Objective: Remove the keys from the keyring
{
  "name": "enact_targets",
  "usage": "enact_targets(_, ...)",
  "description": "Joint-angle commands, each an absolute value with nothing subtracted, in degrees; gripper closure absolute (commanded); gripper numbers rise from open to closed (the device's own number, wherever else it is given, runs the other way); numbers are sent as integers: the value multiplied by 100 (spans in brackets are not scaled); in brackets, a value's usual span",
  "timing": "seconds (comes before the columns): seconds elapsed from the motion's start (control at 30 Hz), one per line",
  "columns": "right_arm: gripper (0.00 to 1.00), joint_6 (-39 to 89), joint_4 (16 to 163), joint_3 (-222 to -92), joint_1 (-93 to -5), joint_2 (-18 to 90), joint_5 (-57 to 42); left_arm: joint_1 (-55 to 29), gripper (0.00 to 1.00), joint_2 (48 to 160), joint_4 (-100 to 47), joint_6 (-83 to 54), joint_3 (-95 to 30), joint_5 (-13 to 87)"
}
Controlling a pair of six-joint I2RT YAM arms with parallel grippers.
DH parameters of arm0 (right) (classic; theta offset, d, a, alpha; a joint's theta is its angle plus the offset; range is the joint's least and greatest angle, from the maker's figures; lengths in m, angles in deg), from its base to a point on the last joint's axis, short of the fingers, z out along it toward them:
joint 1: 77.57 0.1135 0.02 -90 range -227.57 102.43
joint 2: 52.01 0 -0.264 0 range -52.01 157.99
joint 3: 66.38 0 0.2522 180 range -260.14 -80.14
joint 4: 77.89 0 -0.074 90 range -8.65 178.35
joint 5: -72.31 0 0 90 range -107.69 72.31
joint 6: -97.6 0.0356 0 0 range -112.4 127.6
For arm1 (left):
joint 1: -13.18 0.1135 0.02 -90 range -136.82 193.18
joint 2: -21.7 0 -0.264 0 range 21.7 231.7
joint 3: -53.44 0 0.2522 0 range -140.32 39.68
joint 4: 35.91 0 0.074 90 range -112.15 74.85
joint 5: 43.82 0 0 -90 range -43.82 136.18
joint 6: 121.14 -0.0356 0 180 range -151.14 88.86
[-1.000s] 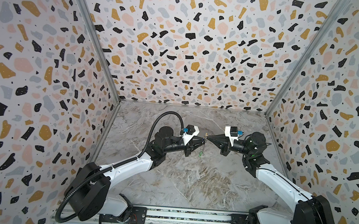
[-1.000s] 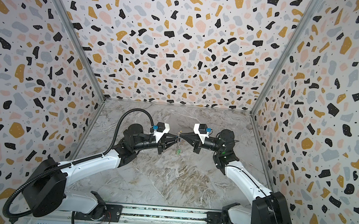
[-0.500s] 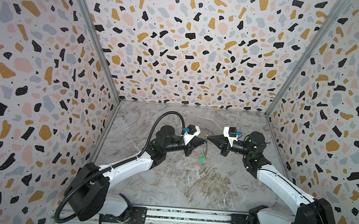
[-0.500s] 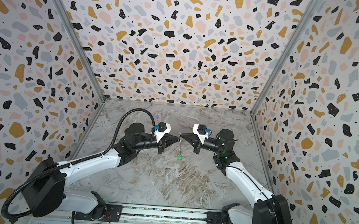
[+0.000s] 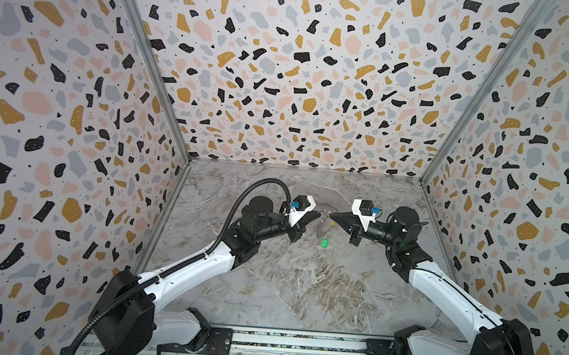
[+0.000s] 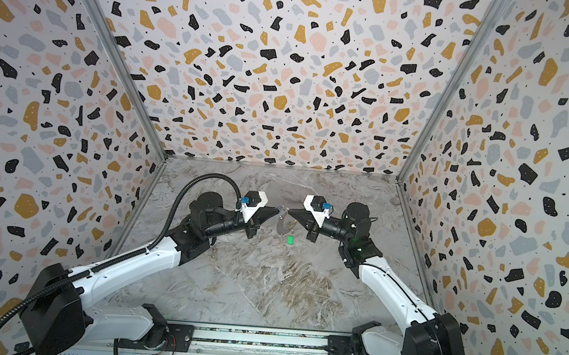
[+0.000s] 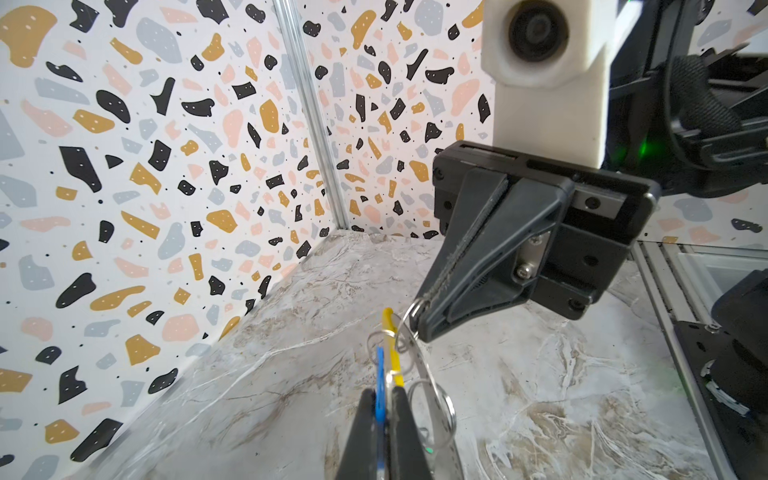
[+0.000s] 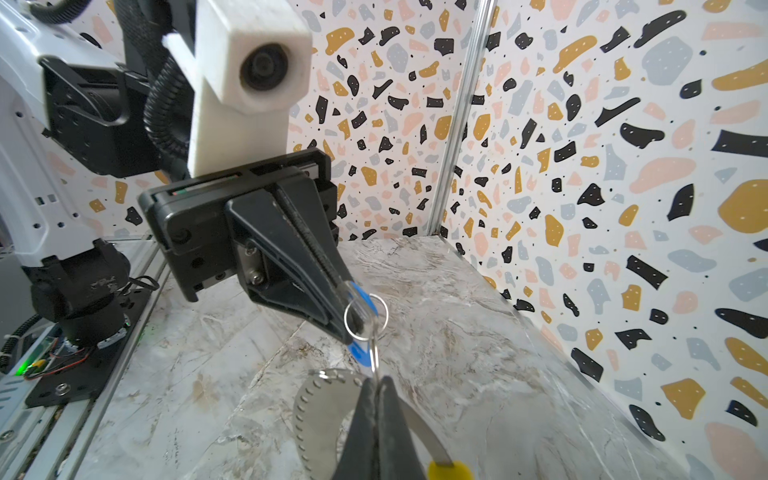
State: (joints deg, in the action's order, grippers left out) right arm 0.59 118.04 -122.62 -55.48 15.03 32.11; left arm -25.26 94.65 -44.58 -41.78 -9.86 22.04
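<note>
Keyring (image 8: 320, 399), perforated metal band, yellow sleeve (image 7: 395, 361), blue tag (image 7: 379, 382)

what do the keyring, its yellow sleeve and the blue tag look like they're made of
Keyring: thin silvery metal band, probably steel; bright sheen, small holes along one edge.
Yellow sleeve: looks like plastic or rubber; opaque, matte, saturated colour.
Blue tag: likely plastic; flat, evenly coloured, with a clear glossy rim in the right wrist view.

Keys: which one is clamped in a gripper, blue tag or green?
The blue-tagged key: its tag is pinched in the shut left gripper. The green-tagged key hangs loose under the keyring, ungripped.
</note>
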Motion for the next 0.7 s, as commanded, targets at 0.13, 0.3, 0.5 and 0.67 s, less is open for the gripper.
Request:
enact_targets(0.13, 100, -20, 11867, -12485, -5539, 1357, 2826, -2541, 100, 9497, -4466, -4239, -1198, 2473)
enact_targets(0.3, 100, -24, 12050, -12444, -5538, 1307, 2612, -2541, 100, 9692, -4261, -4170, -1359, 2509)
enact_targets(0.5, 100, 8, 12396, -12339, -5499, 1291, 2596, -2541, 100, 9938, -4022, -4094, -1559, 2301)
enact_targets(0.67, 100, -26, 12598, -12262, -5474, 1265, 2495, -2541, 100, 10079, -3838, -4080, -1704, 2073)
